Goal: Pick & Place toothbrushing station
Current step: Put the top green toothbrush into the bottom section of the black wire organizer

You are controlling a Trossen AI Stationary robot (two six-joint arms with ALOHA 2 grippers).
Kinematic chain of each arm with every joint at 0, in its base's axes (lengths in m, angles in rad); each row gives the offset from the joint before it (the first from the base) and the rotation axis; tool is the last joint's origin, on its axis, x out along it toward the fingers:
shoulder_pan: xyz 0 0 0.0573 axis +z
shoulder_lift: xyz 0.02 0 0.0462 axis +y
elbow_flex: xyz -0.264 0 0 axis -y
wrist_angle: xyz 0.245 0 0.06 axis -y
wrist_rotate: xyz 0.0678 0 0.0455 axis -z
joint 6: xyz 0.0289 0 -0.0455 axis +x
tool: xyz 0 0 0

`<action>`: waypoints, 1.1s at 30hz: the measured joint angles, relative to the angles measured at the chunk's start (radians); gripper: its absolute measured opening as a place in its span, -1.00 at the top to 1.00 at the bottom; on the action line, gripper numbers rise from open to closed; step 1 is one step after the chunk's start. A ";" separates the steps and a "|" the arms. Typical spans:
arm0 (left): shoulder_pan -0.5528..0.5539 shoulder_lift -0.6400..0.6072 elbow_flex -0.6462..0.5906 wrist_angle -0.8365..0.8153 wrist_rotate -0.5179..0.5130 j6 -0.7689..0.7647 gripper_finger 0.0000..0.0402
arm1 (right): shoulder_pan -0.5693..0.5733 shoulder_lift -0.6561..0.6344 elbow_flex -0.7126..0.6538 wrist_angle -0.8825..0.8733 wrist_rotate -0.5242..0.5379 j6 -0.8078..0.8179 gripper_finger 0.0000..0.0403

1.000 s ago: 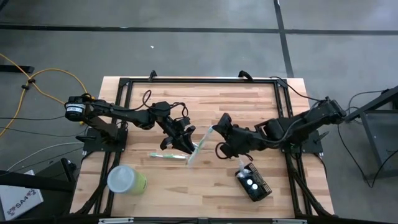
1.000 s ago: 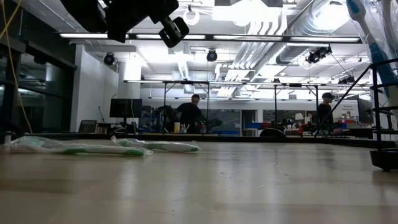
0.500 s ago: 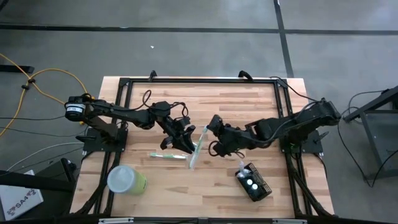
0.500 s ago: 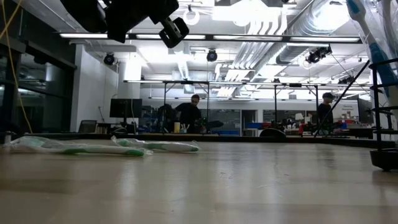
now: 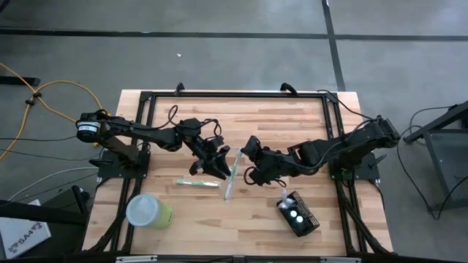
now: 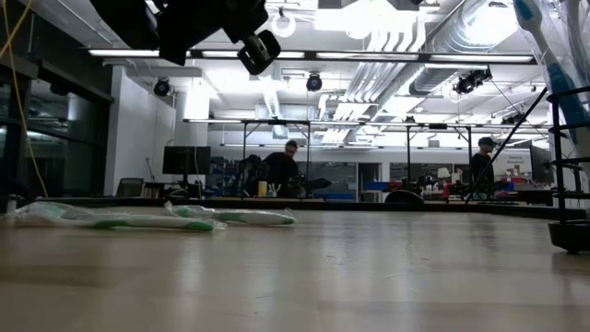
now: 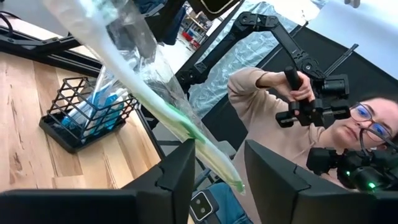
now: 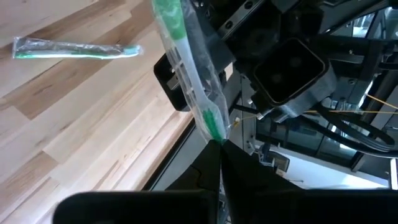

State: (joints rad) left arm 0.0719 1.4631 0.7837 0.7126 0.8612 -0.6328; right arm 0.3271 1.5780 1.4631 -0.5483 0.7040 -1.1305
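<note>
Wrapped toothbrush (image 5: pixel 231 174) hangs mid-desk, long axis approx 12–6 o'clock. Right gripper (image 5: pixel 244 156) fingers pressed together, pinching its upper end; left gripper (image 5: pixel 220 172) fingers spread astride it. Toothbrushing station (image 5: pixel 298 215) sits at 4 o'clock from brush, nearer right arm.

At mid-table (image 5: pixel 292 131) I have the left tool (image 5: pixel 219 170) and the right tool (image 5: pixel 246 162) close together, a wrapped toothbrush (image 5: pixel 232 172) between them running near to far. A second wrapped toothbrush (image 5: pixel 197 183) lies flat on the table just left of it. The holder box (image 5: pixel 297 215) sits near-right and the cup (image 5: pixel 148 210) upright near-left, well apart.
</note>
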 joint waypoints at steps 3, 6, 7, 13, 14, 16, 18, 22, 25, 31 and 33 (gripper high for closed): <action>0.000 0.000 0.000 -0.001 -0.001 0.000 0.26 | 0.000 0.000 0.000 0.001 0.000 0.000 0.98; 0.008 0.000 0.000 -0.001 -0.007 -0.001 0.24 | 0.000 0.000 0.000 0.008 0.003 0.000 0.98; 0.012 0.000 0.000 -0.001 -0.014 -0.001 0.24 | 0.000 0.000 0.000 0.008 0.004 0.000 0.98; 0.032 0.005 0.000 -0.005 -0.039 -0.001 0.24 | 0.000 0.000 0.000 0.008 0.015 0.000 0.98; 0.033 0.006 0.000 -0.011 -0.041 -0.001 0.23 | 0.000 0.000 0.000 0.007 0.021 0.000 0.98; 0.032 0.009 0.000 -0.015 -0.049 0.001 0.23 | 0.000 0.000 0.000 0.008 0.025 0.000 0.98; 0.032 0.015 0.000 -0.020 -0.054 0.004 0.23 | 0.000 0.000 0.000 0.007 0.026 -0.001 0.98; 0.032 0.021 0.000 -0.017 -0.055 0.004 0.23 | -0.001 0.000 0.000 0.010 0.031 -0.014 0.98; 0.025 0.023 0.000 -0.016 -0.056 0.004 0.23 | -0.003 0.000 0.000 0.030 0.053 -0.026 0.98; 0.010 0.023 0.000 -0.008 -0.072 0.004 0.23 | -0.014 0.000 0.000 0.061 0.079 -0.026 0.98; 0.010 0.023 0.000 -0.009 -0.083 0.005 0.23 | -0.014 0.000 0.000 0.061 0.079 -0.023 0.98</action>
State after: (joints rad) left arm 0.0818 1.4860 0.7834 0.7036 0.7780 -0.6281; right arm 0.3131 1.5780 1.4631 -0.4873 0.7831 -1.1533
